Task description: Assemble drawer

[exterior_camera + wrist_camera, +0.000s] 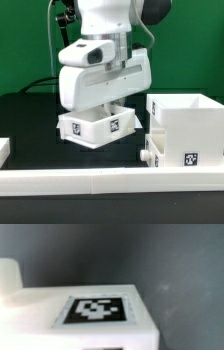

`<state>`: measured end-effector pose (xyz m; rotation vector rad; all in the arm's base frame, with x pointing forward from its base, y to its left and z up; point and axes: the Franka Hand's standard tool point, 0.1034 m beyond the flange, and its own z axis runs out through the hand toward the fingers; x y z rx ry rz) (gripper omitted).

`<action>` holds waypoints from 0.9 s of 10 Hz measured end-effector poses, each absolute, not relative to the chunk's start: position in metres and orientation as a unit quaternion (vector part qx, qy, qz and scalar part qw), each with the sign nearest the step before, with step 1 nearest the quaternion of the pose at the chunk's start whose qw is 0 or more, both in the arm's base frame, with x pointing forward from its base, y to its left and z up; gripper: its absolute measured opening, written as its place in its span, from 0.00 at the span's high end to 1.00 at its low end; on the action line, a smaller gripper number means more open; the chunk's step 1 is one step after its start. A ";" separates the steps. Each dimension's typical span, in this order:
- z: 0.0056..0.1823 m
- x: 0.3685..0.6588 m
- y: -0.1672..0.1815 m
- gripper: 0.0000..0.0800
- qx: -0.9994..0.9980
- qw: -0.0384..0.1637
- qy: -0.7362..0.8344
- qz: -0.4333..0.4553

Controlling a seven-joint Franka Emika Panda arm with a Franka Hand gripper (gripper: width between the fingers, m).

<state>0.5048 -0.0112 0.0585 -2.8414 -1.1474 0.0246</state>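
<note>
A small white open drawer (93, 129) with marker tags on its front is held above the dark table at the middle of the exterior view. My gripper (105, 108) reaches down into it from above. Its fingers are hidden behind the white hand and the drawer's wall, and it looks closed on that wall. The wrist view shows the drawer's white face (40, 303) and one tag (96, 309) very close. A larger white drawer case (186, 128), open on top and tagged, stands apart at the exterior view's right.
A long low white bar (110, 181) runs along the front of the table. A small white piece (3, 148) shows at the left edge. Dark table (170, 274) lies beyond the drawer. A cable hangs behind the arm.
</note>
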 end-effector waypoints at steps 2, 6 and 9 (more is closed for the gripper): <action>0.056 0.503 -0.013 0.95 -0.896 0.039 -0.442 0.008; 0.056 0.511 -0.015 0.95 -0.802 0.026 -0.597 0.006; 0.055 0.513 -0.018 0.95 -0.733 0.019 -0.680 0.010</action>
